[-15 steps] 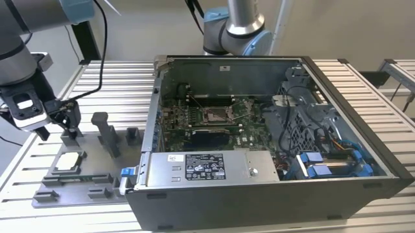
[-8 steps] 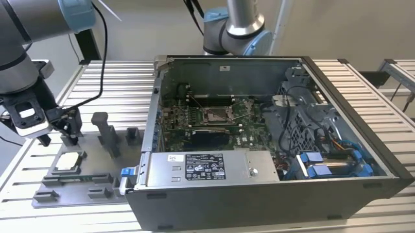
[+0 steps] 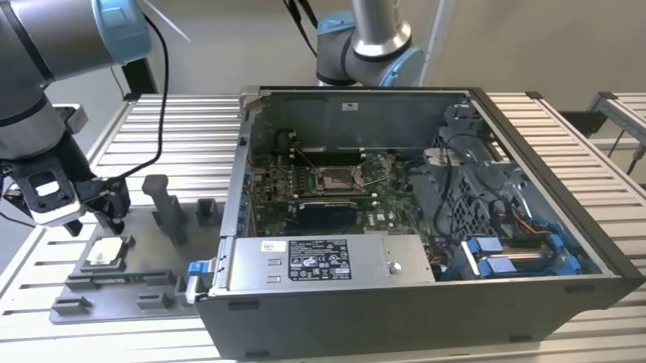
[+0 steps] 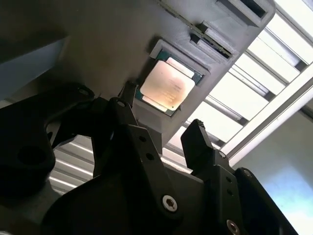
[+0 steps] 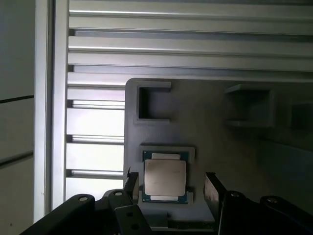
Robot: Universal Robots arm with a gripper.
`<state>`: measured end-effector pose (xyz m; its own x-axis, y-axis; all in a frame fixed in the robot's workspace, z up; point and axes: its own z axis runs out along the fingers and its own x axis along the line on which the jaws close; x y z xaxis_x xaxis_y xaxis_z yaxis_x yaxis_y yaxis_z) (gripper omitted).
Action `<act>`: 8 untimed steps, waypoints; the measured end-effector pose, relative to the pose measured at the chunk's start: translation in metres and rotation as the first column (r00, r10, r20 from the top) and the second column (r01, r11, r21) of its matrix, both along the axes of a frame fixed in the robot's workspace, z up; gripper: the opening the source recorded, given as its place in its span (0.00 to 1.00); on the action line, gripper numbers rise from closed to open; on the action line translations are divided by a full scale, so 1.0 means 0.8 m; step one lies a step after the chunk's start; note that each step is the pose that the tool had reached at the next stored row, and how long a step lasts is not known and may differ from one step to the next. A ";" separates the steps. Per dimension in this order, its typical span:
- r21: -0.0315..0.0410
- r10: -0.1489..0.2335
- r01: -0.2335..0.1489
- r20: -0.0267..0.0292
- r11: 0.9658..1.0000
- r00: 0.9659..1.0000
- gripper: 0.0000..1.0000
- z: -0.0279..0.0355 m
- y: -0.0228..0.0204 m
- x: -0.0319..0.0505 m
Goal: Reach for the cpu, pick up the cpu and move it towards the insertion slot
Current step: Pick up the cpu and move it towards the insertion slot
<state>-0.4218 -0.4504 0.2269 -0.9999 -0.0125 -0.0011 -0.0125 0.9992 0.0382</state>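
The cpu (image 3: 106, 252), a small square chip with a silvery top, lies flat in a recess of the grey tray (image 3: 151, 266) at the exterior view's left. My gripper (image 3: 96, 225) hangs just above it, open. In both wrist views the two dark fingers stand on either side of the cpu (image 5: 165, 177) (image 4: 167, 86), with the gripper (image 5: 170, 181) (image 4: 161, 108) holding nothing and a gap showing at each side. The insertion slot (image 3: 336, 178), a shiny metal frame with a dark centre, sits on the green board inside the open computer case.
The open computer case (image 3: 565, 249) takes up the middle and right of the slatted metal table (image 3: 181, 128). Upright grey fixture blocks (image 3: 163, 206) stand on the tray between gripper and case. A second arm's base (image 3: 364, 45) rises behind the case.
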 end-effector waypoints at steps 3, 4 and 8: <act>0.000 0.000 0.000 0.004 1.000 1.000 1.00 -0.0069 0.0000 -0.002; 0.000 0.000 0.000 0.006 1.000 1.000 1.00 -0.0091 0.0000 -0.003; 0.000 0.000 0.000 0.011 1.000 1.000 1.00 -0.0181 -0.0004 -0.004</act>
<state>-0.4253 -0.4507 0.2124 -0.9998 -0.0127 -0.0121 -0.0131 0.9992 0.0381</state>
